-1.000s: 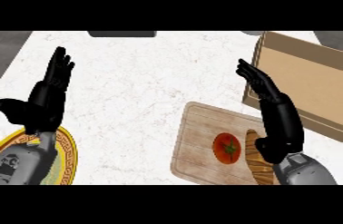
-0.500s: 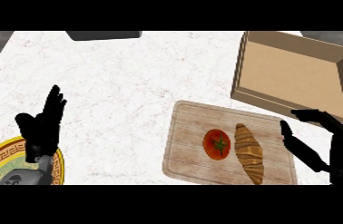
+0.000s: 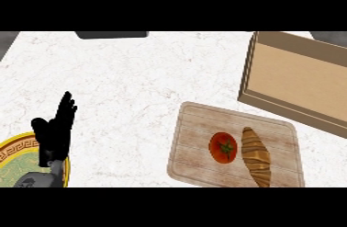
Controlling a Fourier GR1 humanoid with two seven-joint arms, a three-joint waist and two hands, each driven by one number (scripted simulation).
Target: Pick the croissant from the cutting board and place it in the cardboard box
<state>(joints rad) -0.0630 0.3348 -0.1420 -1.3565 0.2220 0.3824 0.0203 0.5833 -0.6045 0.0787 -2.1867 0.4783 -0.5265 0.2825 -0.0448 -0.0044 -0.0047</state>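
While the croissant [image 3: 256,156] lies untouched along the right side of the wooden cutting board [image 3: 196,143], just beside a tomato [image 3: 224,148], the head view shows no right hand at all. Only the left hand [image 3: 58,129] is visible, at the lower left over a yellow patterned plate [image 3: 17,145]. It rests with fingers straight and released, holding nothing. The cardboard box [image 3: 298,79] stands open just beyond the board's far right corner. For a good reach, the right hand should probably come down over the croissant's middle and close across its narrow width, without pushing the tomato. Half a second ago the right hand stood at the board's right edge; now it is gone from view.
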